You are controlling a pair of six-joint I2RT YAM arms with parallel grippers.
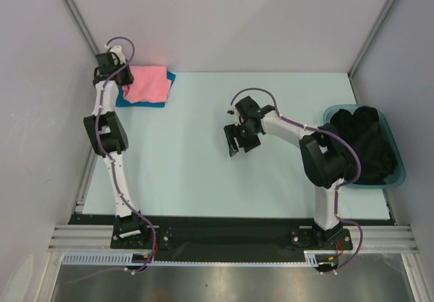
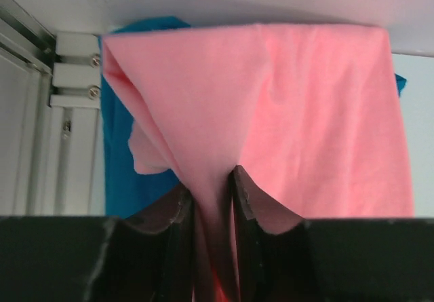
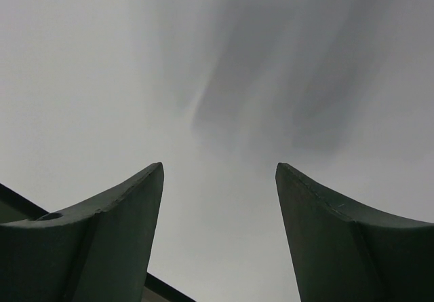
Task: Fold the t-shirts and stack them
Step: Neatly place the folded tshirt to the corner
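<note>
At the table's (image 1: 196,180) far left corner: arm stretched long, left gripper (image 2: 211,176) nipping a tented fold of the salmon pink t-shirt (image 1: 147,85), atop the teal-blue t-shirt (image 1: 123,101). Centre: elbow bent, right gripper (image 1: 239,140) spread wide, empty. Far right: teal tub (image 1: 399,174) heaped with dark clothes (image 1: 366,142).

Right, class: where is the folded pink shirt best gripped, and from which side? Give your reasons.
Grip the pink shirt at its left edge, coming from the left, where the left gripper pinches a fold. It lies flat on the blue shirt, so probably only an edge gives fingers purchase.
</note>
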